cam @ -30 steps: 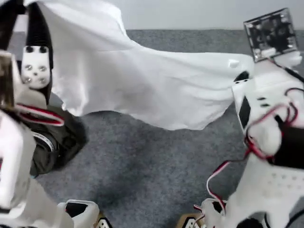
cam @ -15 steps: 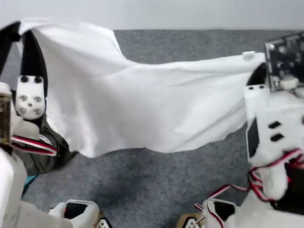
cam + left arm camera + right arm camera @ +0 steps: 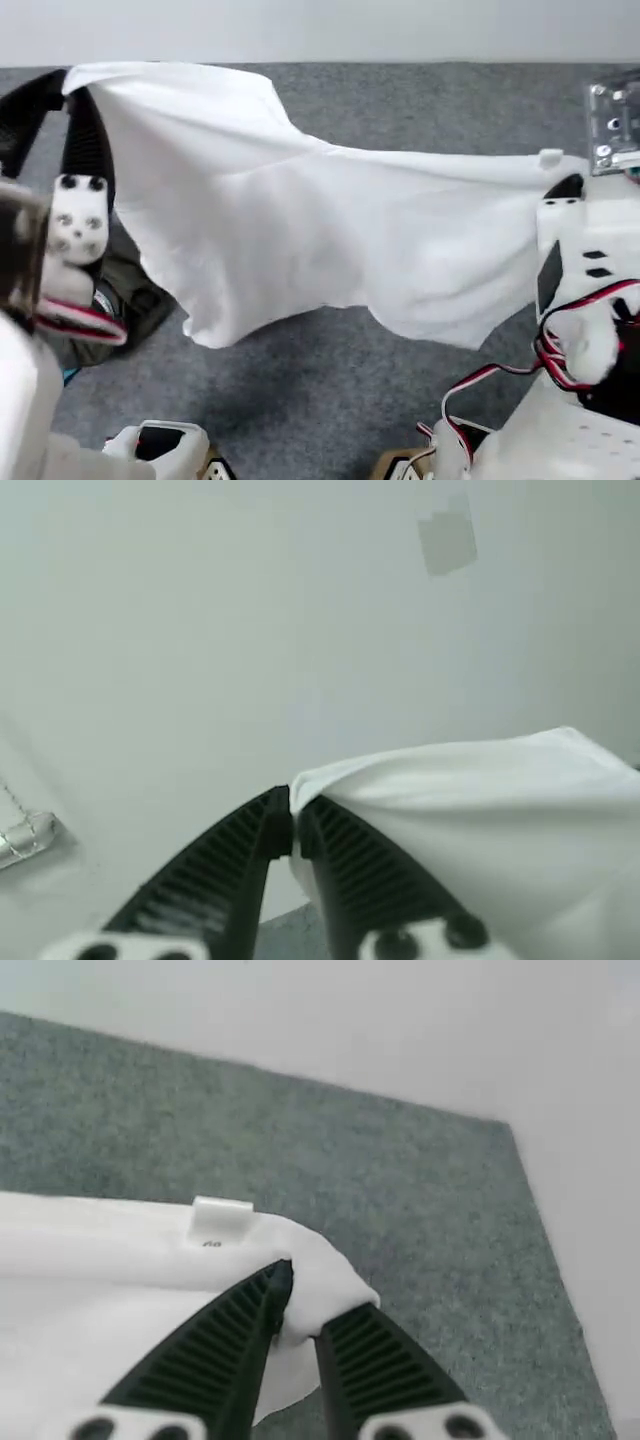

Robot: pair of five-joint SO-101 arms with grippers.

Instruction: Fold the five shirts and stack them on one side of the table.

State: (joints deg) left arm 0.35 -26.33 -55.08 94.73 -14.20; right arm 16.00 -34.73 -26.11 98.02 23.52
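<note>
at left, your left gripper is clamped on a corner of the white shirt, above a dark garment; the shirt hangs stretched over the grey table; at right, your right gripper pinches the shirt's opposite edge beside a small tag.

A white shirt hangs stretched wide above the grey surface, lower edge drooping; a crumpled dark shirt lies on the surface beneath one end.
</note>
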